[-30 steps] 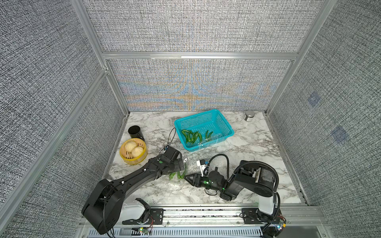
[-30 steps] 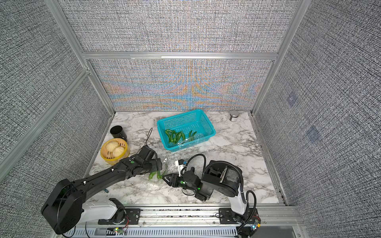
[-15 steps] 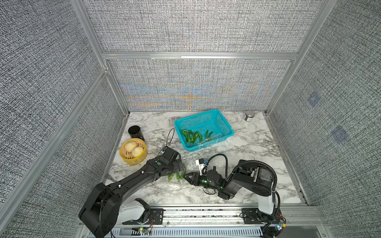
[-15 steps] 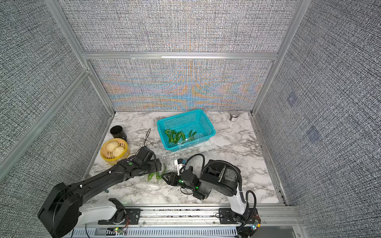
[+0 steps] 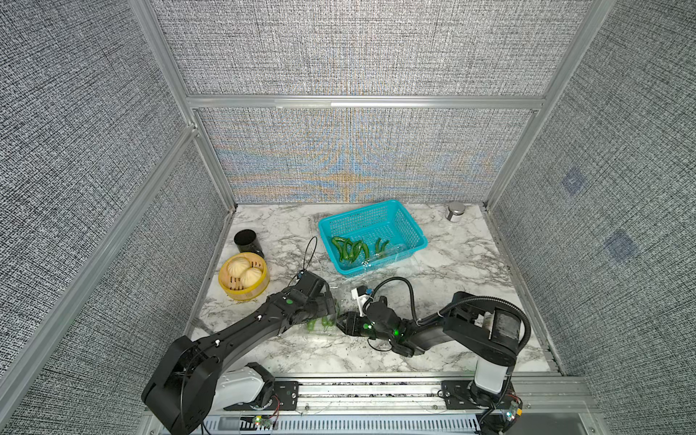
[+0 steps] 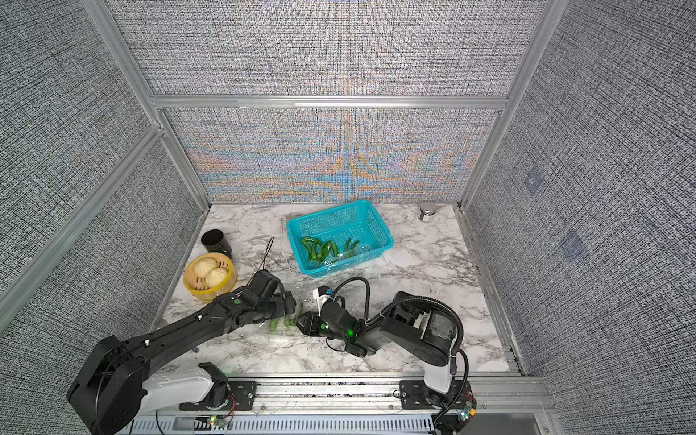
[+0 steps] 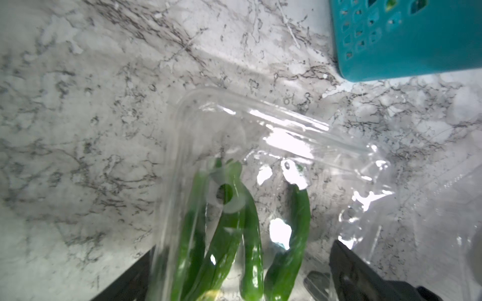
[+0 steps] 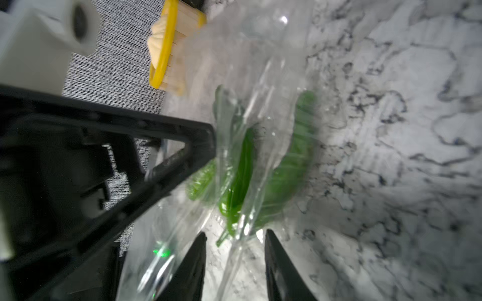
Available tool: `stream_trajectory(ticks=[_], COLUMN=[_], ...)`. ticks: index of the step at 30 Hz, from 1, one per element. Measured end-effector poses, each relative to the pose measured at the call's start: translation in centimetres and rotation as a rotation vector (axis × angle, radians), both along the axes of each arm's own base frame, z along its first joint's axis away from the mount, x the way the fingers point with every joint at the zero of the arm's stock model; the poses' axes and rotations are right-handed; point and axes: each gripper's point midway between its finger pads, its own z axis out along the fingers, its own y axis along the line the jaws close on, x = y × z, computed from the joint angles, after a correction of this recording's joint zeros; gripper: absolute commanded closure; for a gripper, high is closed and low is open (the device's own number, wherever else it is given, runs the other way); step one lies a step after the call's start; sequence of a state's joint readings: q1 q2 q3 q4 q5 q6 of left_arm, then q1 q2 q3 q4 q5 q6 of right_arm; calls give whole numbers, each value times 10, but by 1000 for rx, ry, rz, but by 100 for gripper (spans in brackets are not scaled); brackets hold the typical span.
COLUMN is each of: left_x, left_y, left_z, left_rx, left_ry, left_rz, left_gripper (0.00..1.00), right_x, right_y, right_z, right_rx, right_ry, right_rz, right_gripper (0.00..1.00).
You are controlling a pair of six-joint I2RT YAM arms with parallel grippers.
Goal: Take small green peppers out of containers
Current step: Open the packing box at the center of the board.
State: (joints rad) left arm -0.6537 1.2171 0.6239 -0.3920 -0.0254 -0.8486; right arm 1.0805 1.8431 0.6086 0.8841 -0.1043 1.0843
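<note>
1. Looking at the worktop's [image 5: 470, 271] front edge: your left gripper [image 5: 330, 310] is spread wide, straddling a clear container [image 7: 287, 135] with several small green peppers [image 7: 229, 234] inside.
2. Right gripper [image 8: 234, 234] faces it from the opposite side, jaws part-open, the container's thin edge in the gap, not clamped.
3. Left edge: yellow steamer [image 5: 226, 286], black cup [image 5: 246, 241] behind it.
4. Nearer the back edge: teal basket [image 5: 410, 226] holding more peppers [image 5: 350, 248] and a second clear container [image 5: 397, 249]; steel tin [image 5: 455, 212] in the back right corner.
</note>
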Motion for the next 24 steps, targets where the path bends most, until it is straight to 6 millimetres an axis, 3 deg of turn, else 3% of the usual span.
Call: stream_trajectory(ticks=[8, 14, 24], left_x=[-1, -3, 9], left_y=[-4, -3, 0], left_z=[4, 15, 78], left_rx=[-23, -31, -17], left_ry=[0, -15, -138], left_rz=[-10, -15, -48], left_gripper=[5, 3, 1], right_x=[0, -1, -3], right_y=[3, 2, -6], right_z=[-4, 2, 19], right_rx=[-10, -23, -90], right_ry=[11, 2, -24], right_rz=[7, 13, 28], right_gripper=[86, 87, 87])
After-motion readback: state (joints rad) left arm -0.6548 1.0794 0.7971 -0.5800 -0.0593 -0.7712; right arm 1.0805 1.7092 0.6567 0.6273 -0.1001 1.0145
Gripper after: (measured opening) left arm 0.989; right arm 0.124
